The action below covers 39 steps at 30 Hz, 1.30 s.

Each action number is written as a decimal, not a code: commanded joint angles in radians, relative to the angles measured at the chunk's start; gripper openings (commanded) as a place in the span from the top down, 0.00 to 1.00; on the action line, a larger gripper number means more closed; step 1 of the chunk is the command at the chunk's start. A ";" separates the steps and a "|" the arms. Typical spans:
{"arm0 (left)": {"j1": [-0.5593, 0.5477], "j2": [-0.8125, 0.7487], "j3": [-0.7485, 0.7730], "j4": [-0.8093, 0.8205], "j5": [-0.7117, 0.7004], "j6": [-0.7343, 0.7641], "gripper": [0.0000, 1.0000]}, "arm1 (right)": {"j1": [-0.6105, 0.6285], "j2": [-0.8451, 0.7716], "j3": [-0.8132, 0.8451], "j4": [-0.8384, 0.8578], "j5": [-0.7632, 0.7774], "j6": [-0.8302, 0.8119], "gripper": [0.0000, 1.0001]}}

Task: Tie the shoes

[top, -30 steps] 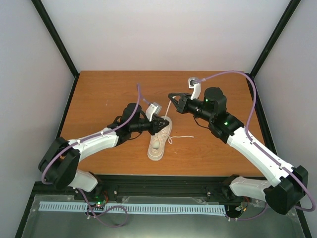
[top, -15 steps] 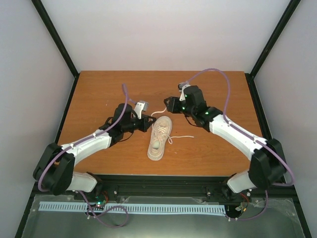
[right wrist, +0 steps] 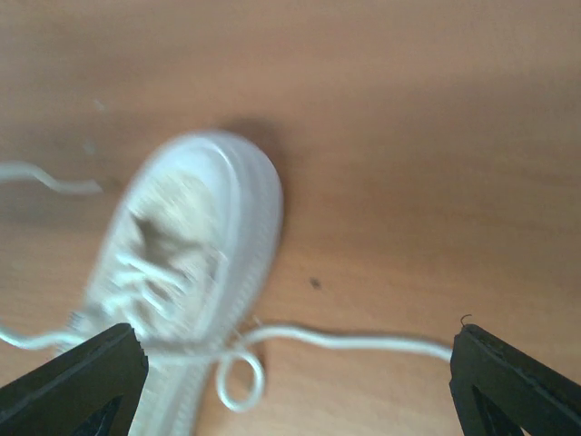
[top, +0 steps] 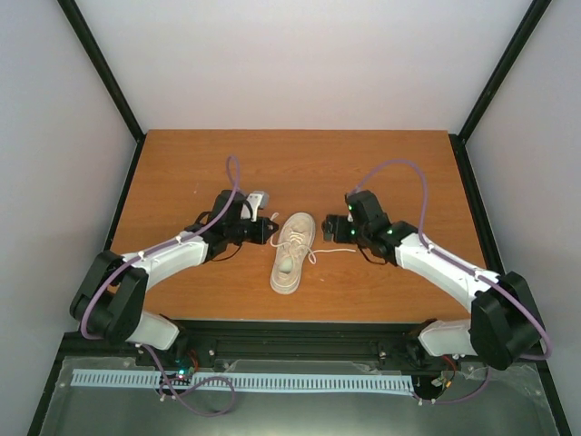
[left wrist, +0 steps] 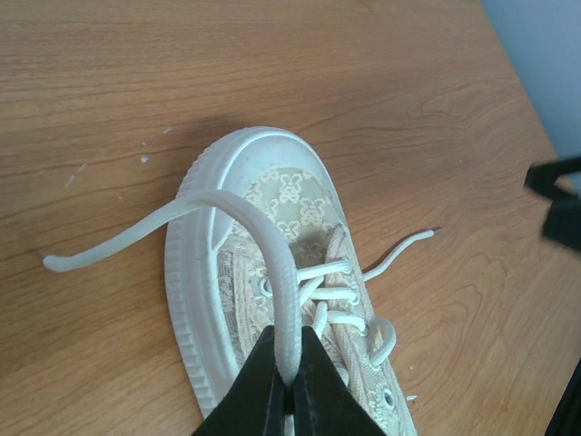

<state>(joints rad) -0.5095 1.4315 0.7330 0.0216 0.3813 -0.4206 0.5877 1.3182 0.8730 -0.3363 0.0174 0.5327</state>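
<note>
The cream shoe (top: 292, 252) lies on the wooden table, toe toward the back. My left gripper (top: 270, 227) is just left of the toe and is shut on one flat lace (left wrist: 272, 254). That lace arcs over the toe cap, and its free end (left wrist: 54, 263) sticks out in the air. In the left wrist view the shoe (left wrist: 290, 209) fills the middle. My right gripper (top: 334, 232) hangs open just right of the toe, holding nothing. In the blurred right wrist view its gripper (right wrist: 295, 386) spans the other lace (right wrist: 363, 341), which lies loose on the table with a small loop (right wrist: 241, 381) beside the shoe (right wrist: 191, 236).
The table (top: 182, 173) is bare brown wood, with black frame posts at its corners and white walls around it. Both arms reach in from the near edge, one on each side of the shoe. The right gripper's fingers (left wrist: 558, 204) show at the edge of the left wrist view.
My right gripper let go of the lace it held raised, opened wide and dropped beside the shoe. My left gripper shut on that same lace and drew back a little to the left.
</note>
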 commanded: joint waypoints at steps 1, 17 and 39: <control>0.012 0.007 0.037 -0.043 0.000 -0.018 0.99 | -0.007 -0.016 -0.110 0.008 -0.047 0.104 0.09; 0.012 0.037 -0.005 0.001 0.059 -0.007 0.99 | -0.023 0.158 -0.089 0.057 -0.097 0.169 0.08; 0.012 -0.002 -0.027 -0.002 0.062 -0.029 0.99 | -0.037 0.323 -0.027 0.087 0.000 0.185 0.09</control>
<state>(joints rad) -0.5011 1.4567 0.7124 0.0029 0.4328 -0.4408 0.5560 1.5993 0.8101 -0.2630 -0.0391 0.7265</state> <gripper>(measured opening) 0.029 0.919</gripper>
